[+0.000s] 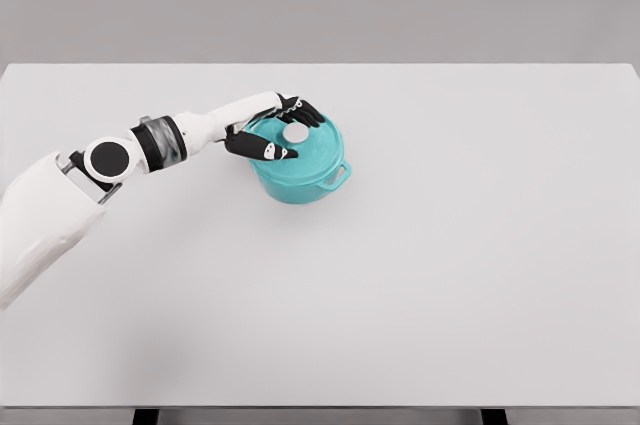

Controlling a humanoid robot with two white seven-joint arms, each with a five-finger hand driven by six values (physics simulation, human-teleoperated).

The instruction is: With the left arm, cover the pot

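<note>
One arm working, left | white left hand with black fingers (272,133) open on either side of white round knob (296,132) of teal lid (308,147) | lid under palm, seated on teal round pot (300,183) | rigid, likely heavy, glossy-slick; take by knob | white table (450,265) beyond.

A wide white table (450,275) fills most of the head view, its far edge running straight across against a grey backdrop. A teal pot (303,176) with a side handle stands directly on it, left of centre and nearer the far edge.
</note>
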